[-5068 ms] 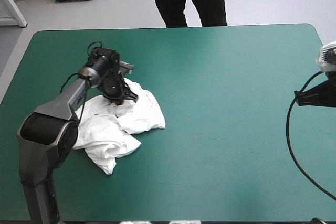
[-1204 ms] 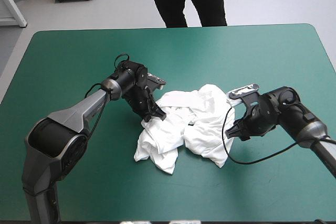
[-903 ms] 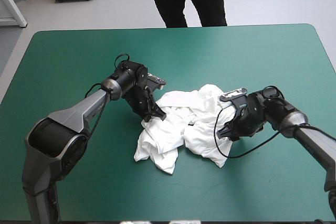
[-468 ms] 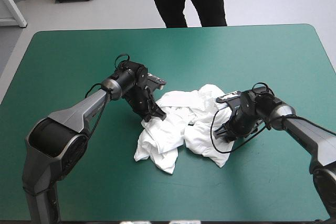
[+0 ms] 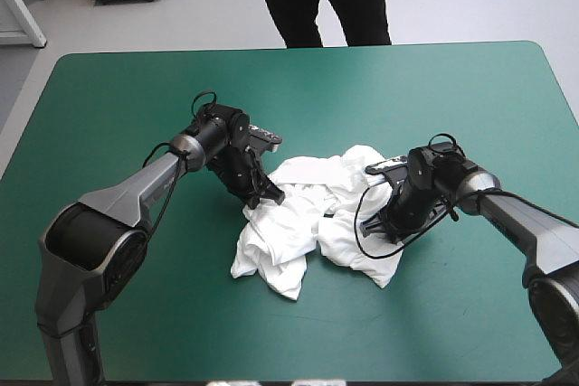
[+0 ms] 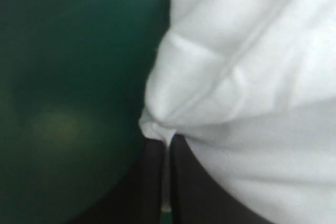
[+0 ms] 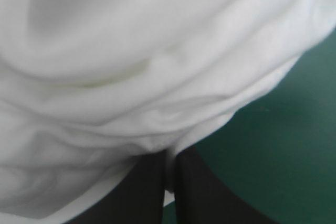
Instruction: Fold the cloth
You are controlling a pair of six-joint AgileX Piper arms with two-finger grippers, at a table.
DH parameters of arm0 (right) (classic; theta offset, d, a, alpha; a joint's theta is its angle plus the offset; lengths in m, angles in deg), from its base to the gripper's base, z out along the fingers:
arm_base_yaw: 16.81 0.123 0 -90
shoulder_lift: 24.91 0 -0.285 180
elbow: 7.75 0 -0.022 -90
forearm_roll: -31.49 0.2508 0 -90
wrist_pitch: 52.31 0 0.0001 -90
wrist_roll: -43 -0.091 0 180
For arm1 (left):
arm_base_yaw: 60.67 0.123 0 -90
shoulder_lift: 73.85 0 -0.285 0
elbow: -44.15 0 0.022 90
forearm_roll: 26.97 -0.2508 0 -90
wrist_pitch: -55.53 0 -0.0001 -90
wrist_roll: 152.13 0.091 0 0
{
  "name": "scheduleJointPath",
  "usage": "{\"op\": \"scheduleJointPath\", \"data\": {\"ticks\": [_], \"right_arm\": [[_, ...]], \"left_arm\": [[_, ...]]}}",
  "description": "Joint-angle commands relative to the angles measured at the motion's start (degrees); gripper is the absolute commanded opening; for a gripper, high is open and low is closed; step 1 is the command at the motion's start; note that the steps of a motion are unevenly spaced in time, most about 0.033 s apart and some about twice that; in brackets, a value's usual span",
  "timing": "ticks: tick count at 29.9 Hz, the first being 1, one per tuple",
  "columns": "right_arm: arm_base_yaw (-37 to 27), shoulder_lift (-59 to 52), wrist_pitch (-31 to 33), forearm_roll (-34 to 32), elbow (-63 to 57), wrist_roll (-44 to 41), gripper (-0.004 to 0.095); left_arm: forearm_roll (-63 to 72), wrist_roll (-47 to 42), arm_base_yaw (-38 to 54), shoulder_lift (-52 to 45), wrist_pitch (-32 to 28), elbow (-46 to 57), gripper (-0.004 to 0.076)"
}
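T-shirt (image 5: pixel 303 219) crumpled on teal-green cover (image 5: pixel 434 106), left gripper (image 5: pixel 270 198) and right gripper (image 5: pixel 377 229) each pinching an opposite edge.

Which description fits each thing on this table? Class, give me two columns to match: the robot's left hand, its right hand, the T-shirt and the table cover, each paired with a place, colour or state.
Things:
1. left hand
2. right hand
3. T-shirt
4. table cover

Descriptions:
A. crumpled white heap near the table's middle
B. shut on the heap's edge nearer the table's right side
C. teal-green
D. shut on the heap's edge nearer the table's left side

Pairs: 1-D, 2-B, 3-A, 4-C
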Motion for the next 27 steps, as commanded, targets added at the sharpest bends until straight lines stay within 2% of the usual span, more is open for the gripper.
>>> {"op": "scheduleJointPath", "data": {"ticks": [1,9,14,21,27], "right_arm": [[-0.2,-2.72,0.52,-4.62,4.16,0.03,-0.0017],[-0.2,-13.28,8.55,-9.46,18.42,-0.73,-0.0017],[-0.2,-17.86,13.44,-12.86,29.25,-1.21,-0.0018],[-0.2,-22.19,13.81,-17.01,43.03,-3.19,-0.0017],[-0.2,-25.12,10.12,-19.51,53.32,-4.47,-0.0017]], "left_arm": [[0.63,-0.14,1.19,-7.91,-1.94,-1.1,-0.0009],[-1.49,0.14,1.32,-24.63,-2.18,-1.5,-0.0009],[-4.48,0.34,1.32,-34.71,-2.07,-5.56,-0.0009],[-7.16,0.21,1.32,-41.66,-3.57,-17.18,-0.0009],[-6.69,0.68,1.32,-43.75,-7.42,-27.4,-0.0009]]}}
